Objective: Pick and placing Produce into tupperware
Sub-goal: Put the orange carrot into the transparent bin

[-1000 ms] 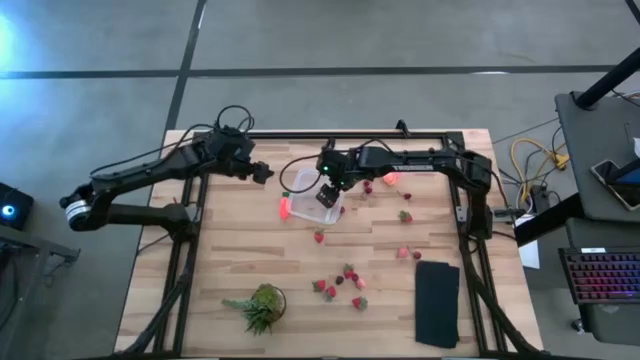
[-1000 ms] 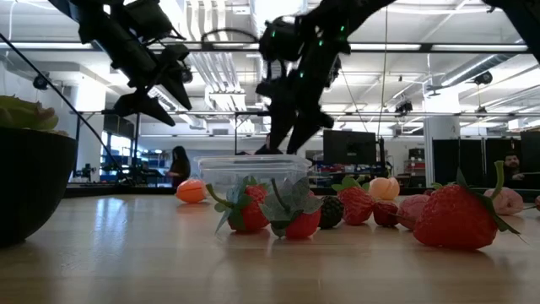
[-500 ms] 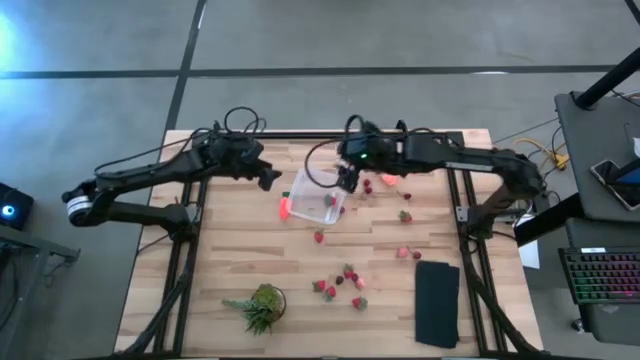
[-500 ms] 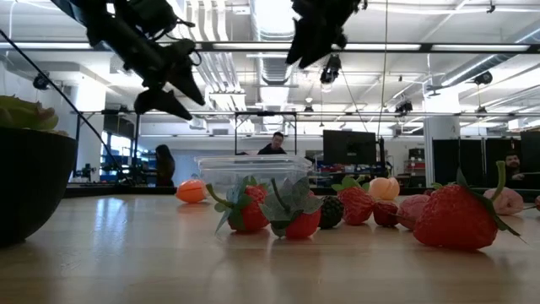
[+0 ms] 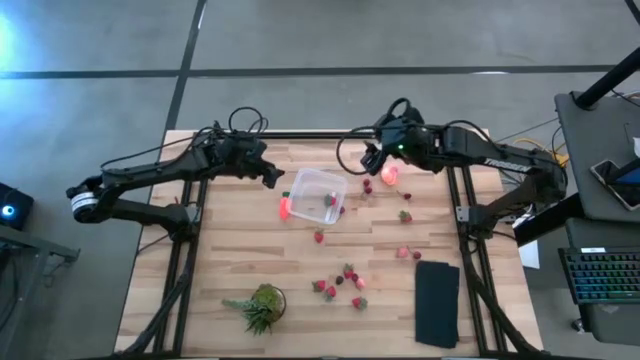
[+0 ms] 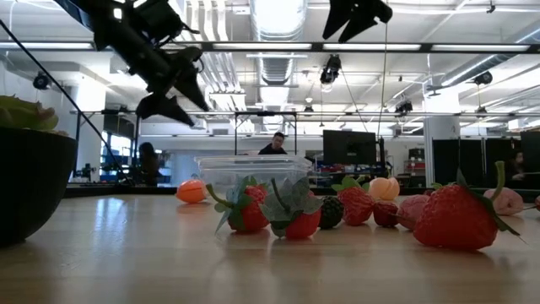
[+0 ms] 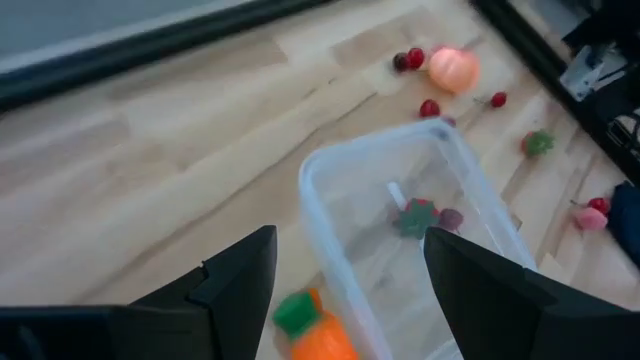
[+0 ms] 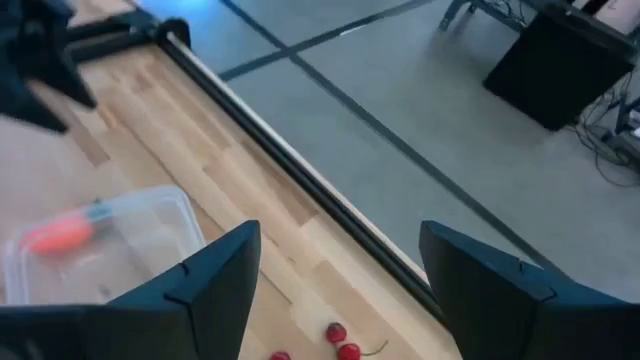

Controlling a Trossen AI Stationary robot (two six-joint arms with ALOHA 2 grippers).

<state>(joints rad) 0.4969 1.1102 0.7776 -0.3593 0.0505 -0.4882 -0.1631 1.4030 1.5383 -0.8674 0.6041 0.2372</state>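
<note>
tupperware [image 5: 317, 195] amid strawberries [image 5: 338, 284] — left fingers [image 5: 271, 176] parted, right fingers [image 5: 369, 163] released

A spiky potted plant [image 5: 262, 306] is seen near the front edge of the wooden surface [image 5: 230, 240]. A flat black pad [image 5: 437, 303] lies at the front right corner.

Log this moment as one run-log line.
right gripper: open, empty, above table beside tub | left gripper: partly open, beside tub | tub: one strawberry inside
</note>
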